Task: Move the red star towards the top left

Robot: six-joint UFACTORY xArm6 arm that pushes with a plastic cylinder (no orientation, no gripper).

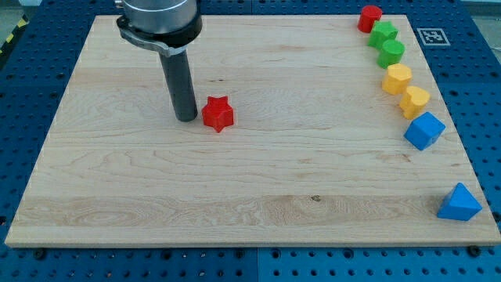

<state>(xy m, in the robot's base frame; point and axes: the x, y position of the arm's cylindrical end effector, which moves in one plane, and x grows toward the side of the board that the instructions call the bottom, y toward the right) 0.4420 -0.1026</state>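
Red star just right of my tip

- a pale wooden board with visible grain fills most of the view.
- under it lies a blue perforated table.
- a black-and-white marker tag sits by the board's top right corner.
- light is even.
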